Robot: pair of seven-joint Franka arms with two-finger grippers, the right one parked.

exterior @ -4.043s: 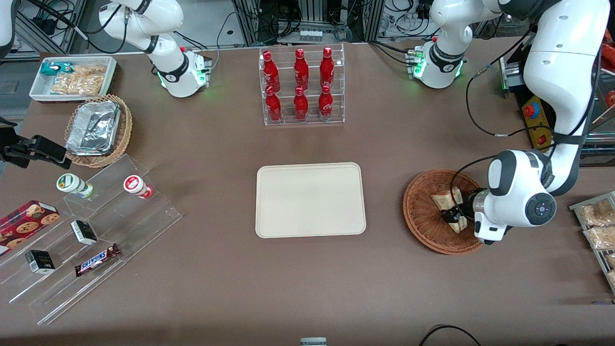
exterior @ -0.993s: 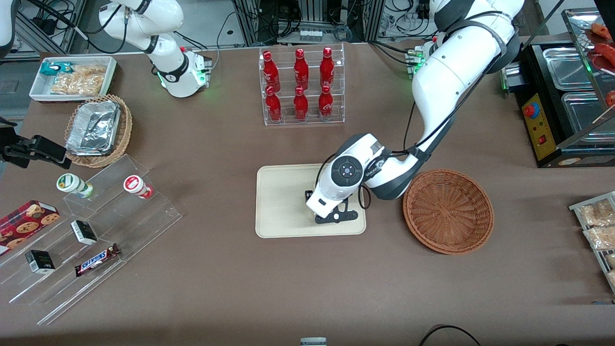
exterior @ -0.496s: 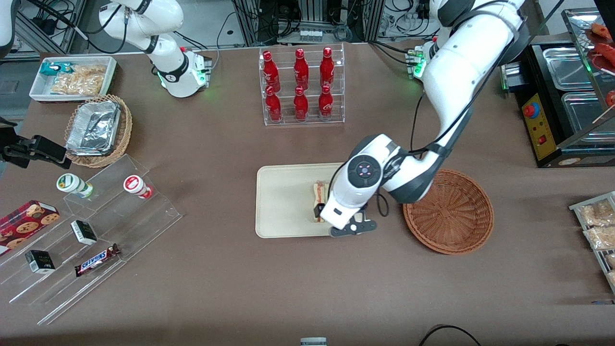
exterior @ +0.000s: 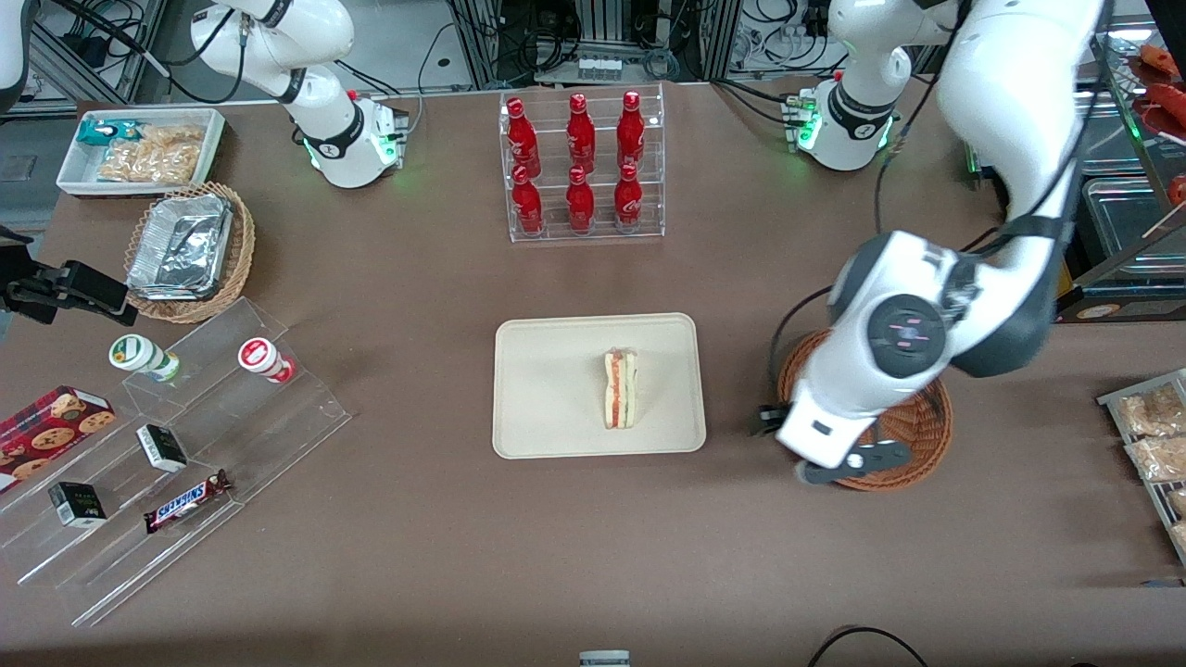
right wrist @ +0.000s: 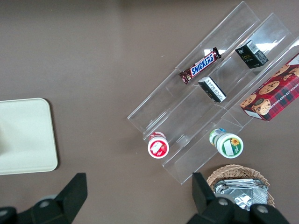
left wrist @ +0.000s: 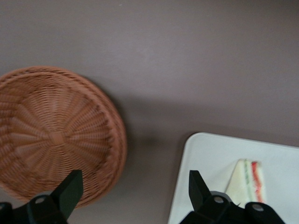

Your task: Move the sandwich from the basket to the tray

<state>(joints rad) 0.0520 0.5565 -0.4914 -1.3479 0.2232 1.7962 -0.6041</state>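
Sandwich (exterior: 621, 389) lies on tray (exterior: 547, 389) w/ bare rim all round; claw (left wrist: 133, 186) spread, empty, over basket (exterior: 913, 421) edge, mid-right.

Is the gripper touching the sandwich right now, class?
Apart. The left wrist view shows the gripper open above bare table between the basket and the tray, with the sandwich lying alone on the tray.

— What does the working arm look like?
— Glossy white shells with dark grey joints. A round grey cap with a pink-lit centre sits on the wrist, and a black cable loops beside it.
— And its claw (exterior: 804, 445)?
— Black fingers (left wrist: 70, 190), wedge-shaped, spread wide, with small round screws at their roots.
— The base?
— White, ringed in black, glowing green.
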